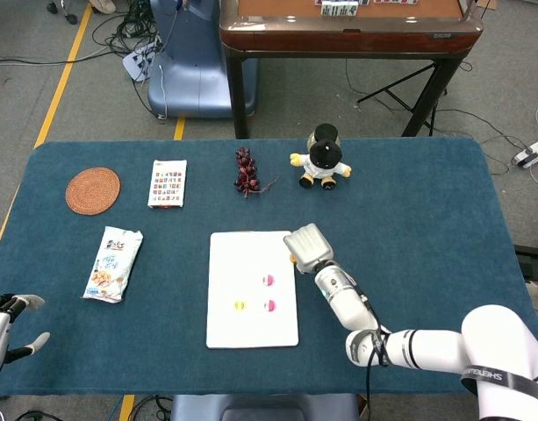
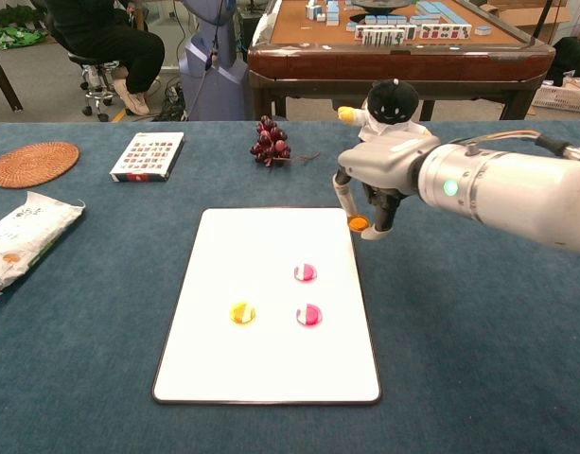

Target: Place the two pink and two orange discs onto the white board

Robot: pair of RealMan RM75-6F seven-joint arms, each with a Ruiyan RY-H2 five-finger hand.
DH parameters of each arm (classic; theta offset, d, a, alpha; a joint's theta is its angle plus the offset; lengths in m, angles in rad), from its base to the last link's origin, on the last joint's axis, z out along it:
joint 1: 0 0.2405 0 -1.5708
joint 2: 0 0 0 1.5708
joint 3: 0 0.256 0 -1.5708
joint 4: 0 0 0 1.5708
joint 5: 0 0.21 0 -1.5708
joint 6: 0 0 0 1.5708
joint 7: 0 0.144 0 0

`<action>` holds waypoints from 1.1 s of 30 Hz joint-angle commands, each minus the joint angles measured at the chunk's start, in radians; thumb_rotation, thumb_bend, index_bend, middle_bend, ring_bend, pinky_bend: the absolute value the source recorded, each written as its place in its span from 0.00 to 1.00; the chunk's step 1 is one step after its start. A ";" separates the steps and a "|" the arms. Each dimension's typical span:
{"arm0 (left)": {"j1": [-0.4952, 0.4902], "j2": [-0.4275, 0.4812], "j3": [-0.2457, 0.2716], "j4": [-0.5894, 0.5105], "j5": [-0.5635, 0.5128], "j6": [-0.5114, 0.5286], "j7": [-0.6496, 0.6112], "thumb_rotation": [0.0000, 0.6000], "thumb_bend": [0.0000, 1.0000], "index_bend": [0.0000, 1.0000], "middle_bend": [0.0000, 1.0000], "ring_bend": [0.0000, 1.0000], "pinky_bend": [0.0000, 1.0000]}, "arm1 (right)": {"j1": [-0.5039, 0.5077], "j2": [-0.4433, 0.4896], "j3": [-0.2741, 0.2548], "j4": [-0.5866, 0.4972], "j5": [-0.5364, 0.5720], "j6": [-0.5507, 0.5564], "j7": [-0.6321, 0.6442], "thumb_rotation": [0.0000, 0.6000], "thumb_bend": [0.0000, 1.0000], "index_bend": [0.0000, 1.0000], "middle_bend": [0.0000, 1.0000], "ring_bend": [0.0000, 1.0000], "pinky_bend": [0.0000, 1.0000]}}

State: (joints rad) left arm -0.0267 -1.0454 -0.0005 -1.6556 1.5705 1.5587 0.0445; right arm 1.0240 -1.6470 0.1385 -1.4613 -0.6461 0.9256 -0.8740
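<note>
My right hand [image 2: 377, 175] [image 1: 307, 246] hangs over the right edge of the white board [image 2: 261, 359] [image 1: 242, 329], pinching an orange disc [image 2: 359, 224] between thumb and finger. Two pink discs [image 2: 306, 273] [image 2: 309, 315] and one orange-yellow disc [image 2: 242, 312] lie on the board; the head view shows these pink discs [image 1: 268, 280] [image 1: 269, 305] and the orange disc [image 1: 240, 305] too. My left hand [image 1: 3, 323] hovers at the table's near left corner, fingers apart, holding nothing.
A plush penguin [image 2: 392, 109], a bunch of grapes [image 2: 271, 140], a card box [image 2: 149, 155], a woven coaster [image 2: 32, 163] and a snack bag [image 2: 20, 236] lie around the board. A mahjong table [image 2: 394, 52] stands behind.
</note>
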 commanded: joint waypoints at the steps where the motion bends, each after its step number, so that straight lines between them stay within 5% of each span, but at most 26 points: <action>1: 0.002 0.002 0.002 -0.001 0.005 0.004 -0.002 1.00 0.16 0.50 0.47 0.34 0.49 | 0.036 -0.045 0.012 0.033 0.031 -0.016 -0.025 1.00 0.24 0.49 1.00 1.00 1.00; 14: 0.012 0.015 0.004 -0.009 0.013 0.020 -0.023 1.00 0.16 0.51 0.47 0.34 0.49 | 0.139 -0.183 0.051 0.157 0.084 -0.071 -0.034 1.00 0.24 0.49 1.00 1.00 1.00; 33: 0.007 0.012 0.004 -0.003 0.008 0.003 -0.023 1.00 0.16 0.51 0.47 0.34 0.49 | 0.200 -0.233 0.060 0.151 0.099 -0.062 -0.030 1.00 0.24 0.49 1.00 1.00 1.00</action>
State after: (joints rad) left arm -0.0196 -1.0338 0.0031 -1.6582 1.5782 1.5619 0.0209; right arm 1.2218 -1.8766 0.1998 -1.3130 -0.5482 0.8658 -0.9049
